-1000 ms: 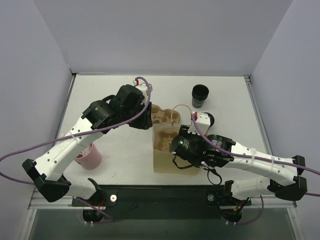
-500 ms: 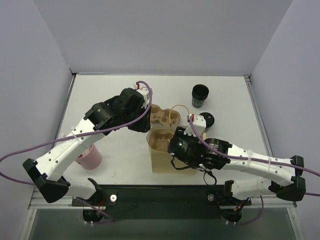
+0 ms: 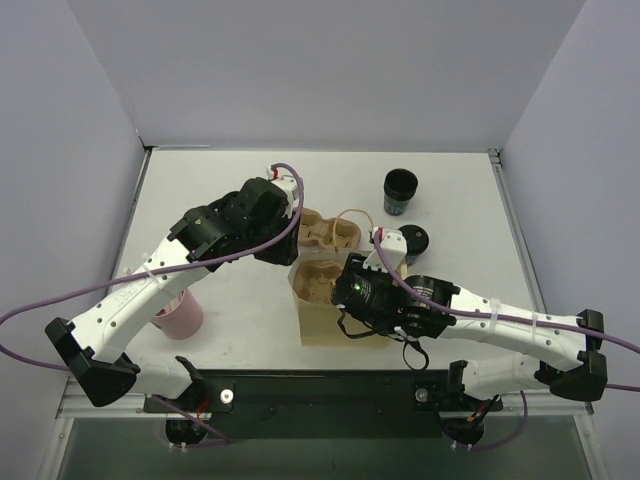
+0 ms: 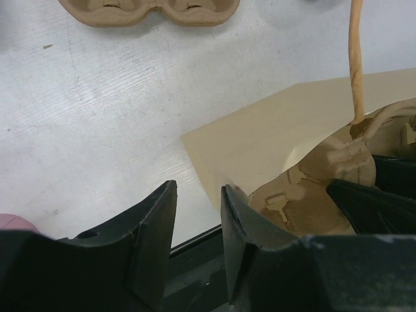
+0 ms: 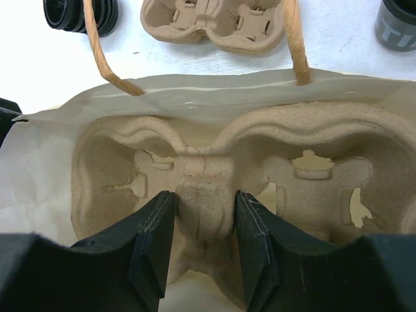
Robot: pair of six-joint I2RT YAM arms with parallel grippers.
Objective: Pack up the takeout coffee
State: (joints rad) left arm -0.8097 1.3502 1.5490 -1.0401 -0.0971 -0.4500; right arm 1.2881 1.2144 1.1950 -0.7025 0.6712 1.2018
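A brown pulp carrier (image 5: pixel 312 143) sits inside an open brown paper bag (image 3: pixel 335 325) at the table's front centre. Both wells that show are empty. My right gripper (image 5: pixel 203 195) reaches into the bag's mouth and is shut on the carrier's centre post. My left gripper (image 4: pixel 198 188) is at the bag's left edge (image 4: pixel 260 136). Its jaws stand a little apart with only table showing between them, and one finger lies against the bag's rim. The lidded takeout coffee cup is not in view.
A second pulp carrier (image 3: pixel 330 230) lies behind the bag. A stack of lidless black cups (image 3: pixel 400 190) stands at the back right, and a stack of black lids (image 3: pixel 413 240) lies by the right wrist. A pink cup (image 3: pixel 178 312) stands under the left arm.
My right gripper has moved left with the carrier, and the bag has shifted left with it. My left gripper has drawn slightly left along the bag's edge.
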